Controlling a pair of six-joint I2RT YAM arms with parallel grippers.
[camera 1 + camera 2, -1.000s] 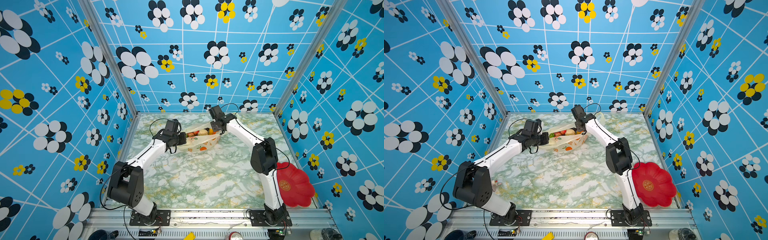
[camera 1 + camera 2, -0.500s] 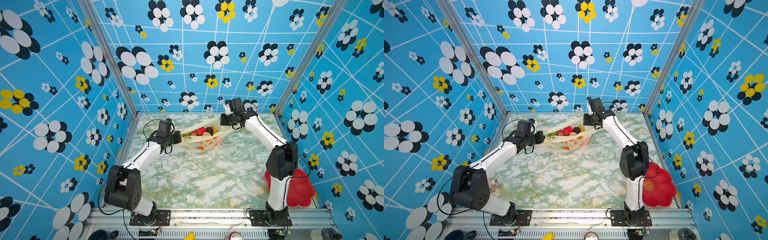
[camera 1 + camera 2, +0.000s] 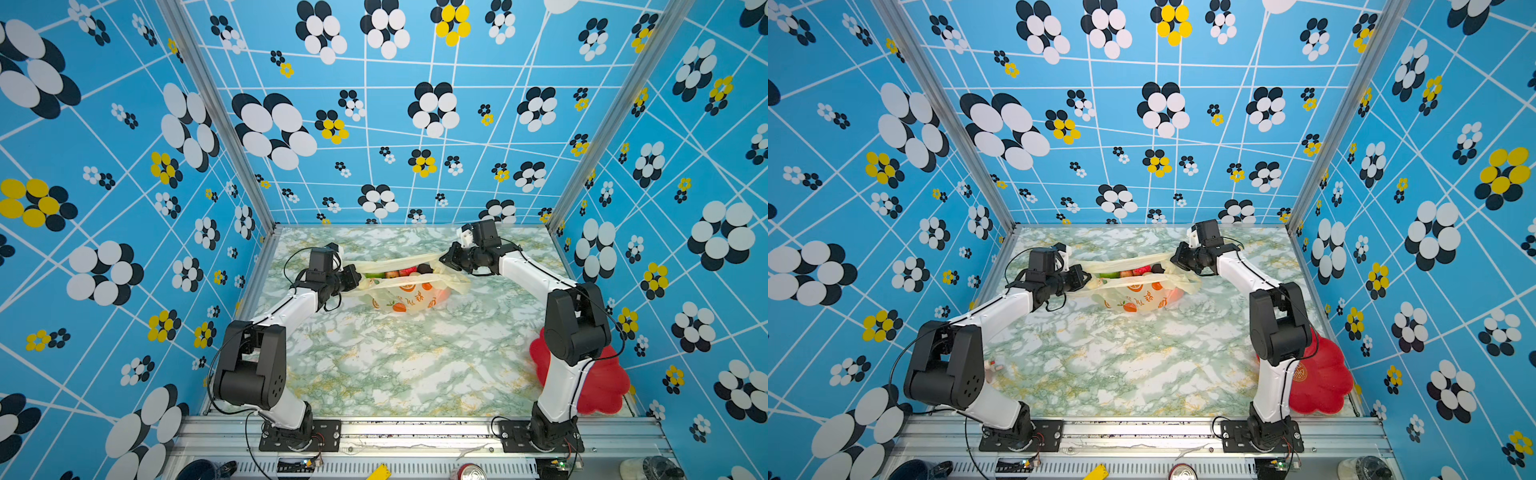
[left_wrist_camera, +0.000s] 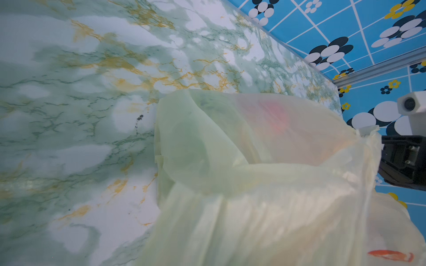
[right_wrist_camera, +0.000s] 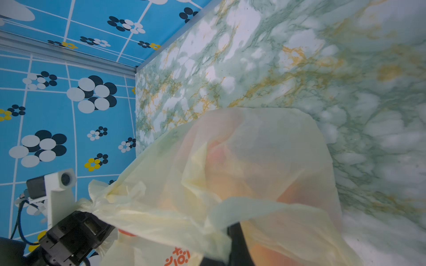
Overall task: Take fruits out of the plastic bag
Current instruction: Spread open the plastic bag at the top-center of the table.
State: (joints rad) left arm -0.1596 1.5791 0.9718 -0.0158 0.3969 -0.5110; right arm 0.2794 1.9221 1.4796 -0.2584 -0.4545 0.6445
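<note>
- The left gripper (image 3: 354,277) and right gripper (image 3: 448,258) are each clamping a handle of the plastic bag (image 3: 409,299).
- The fruits (image 3: 399,273) are lying midway between them, along the left-right stretched mouth.

both arms reach forward with elbows bent, wrists turned toward each other. the left tool (image 3: 356,277) and right tool (image 3: 444,258), well apart, are each pinched tight on the plastic bag (image 3: 409,300).
</note>
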